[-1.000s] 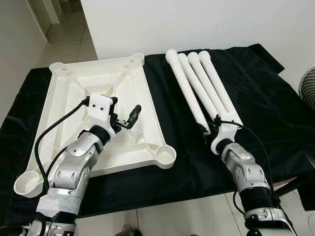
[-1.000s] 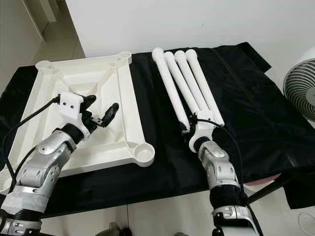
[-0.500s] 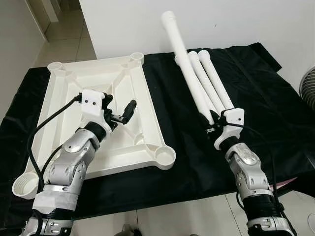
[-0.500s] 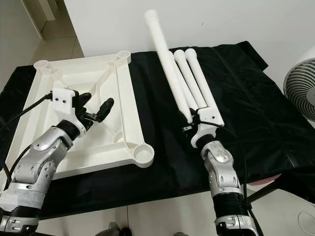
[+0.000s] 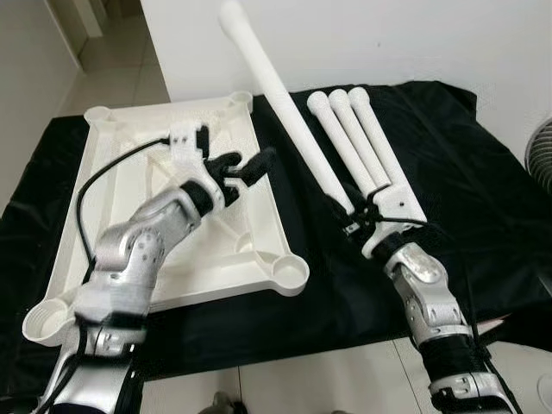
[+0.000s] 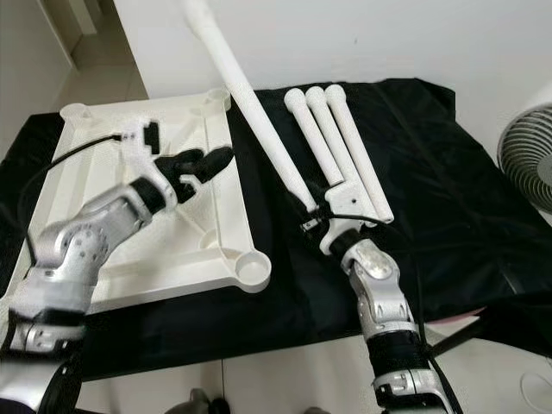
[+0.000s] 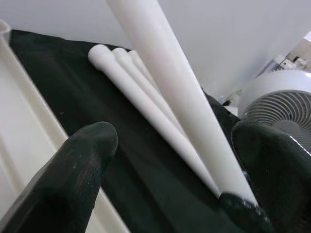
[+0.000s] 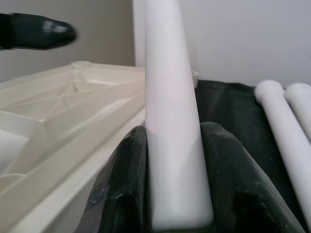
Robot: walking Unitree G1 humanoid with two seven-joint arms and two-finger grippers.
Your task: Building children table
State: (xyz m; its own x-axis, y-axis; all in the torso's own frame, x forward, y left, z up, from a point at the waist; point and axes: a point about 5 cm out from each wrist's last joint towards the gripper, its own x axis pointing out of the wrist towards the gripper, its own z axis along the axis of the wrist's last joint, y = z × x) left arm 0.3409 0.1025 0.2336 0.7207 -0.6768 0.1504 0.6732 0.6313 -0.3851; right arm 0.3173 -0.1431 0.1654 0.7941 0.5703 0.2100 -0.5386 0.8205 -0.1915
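White wall (image 5: 414,34), tiled floor (image 5: 112,60), fan (image 6: 526,164)

Both arms are built of jointed silver metal segments with black collars at the wrists, each ending in a white camera housing fed by a looping black cable, and the left gripper (image 5: 246,166) and right gripper (image 5: 349,220) carry long, rounded, glossy black fingers (image 7: 80,165).

The right gripper (image 5: 349,220) holds one white table leg (image 5: 285,103) by its near end, tilted up to the far left. Three other legs (image 5: 362,147) lie side by side on the black cloth (image 5: 448,172). The left gripper (image 5: 246,168) is over the upturned white table top (image 5: 129,207), with its fingers apart.
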